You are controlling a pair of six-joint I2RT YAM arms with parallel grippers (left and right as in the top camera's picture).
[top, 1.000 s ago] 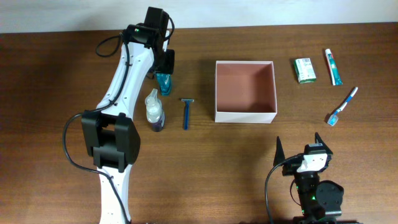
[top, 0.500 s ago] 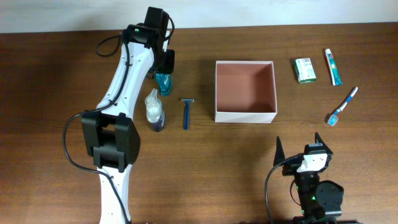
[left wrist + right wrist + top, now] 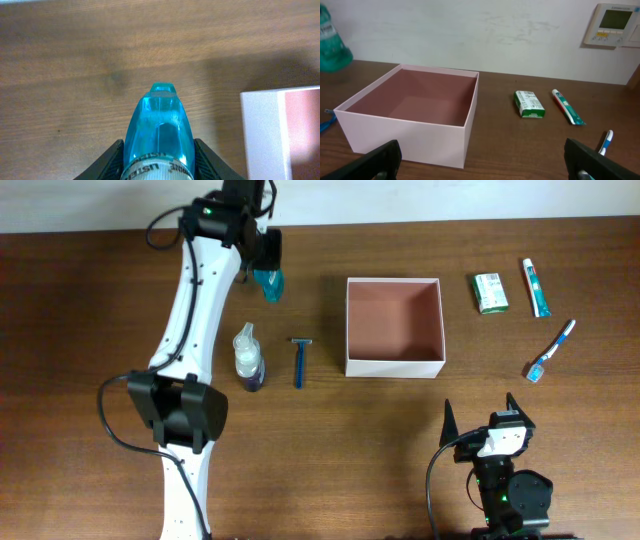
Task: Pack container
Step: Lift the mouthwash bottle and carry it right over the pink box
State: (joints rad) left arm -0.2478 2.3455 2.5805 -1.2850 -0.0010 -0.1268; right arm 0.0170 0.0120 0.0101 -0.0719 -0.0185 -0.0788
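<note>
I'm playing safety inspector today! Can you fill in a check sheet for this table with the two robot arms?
Surface: brown wooden table, no spills seen.
Job's things: container open and empty; teal mouthwash bottle in the left gripper; spray bottle, blue razor, green-and-white carton, toothpaste tube and toothbrush on the table outside it.
Clutter: nothing seen.
Grippers: left gripper shut on the teal mouthwash bottle; right gripper open, holding nothing.
Cables: black cables loop beside both arms, touching no toiletries.
Surroundings: white wall with a control panel.
</note>
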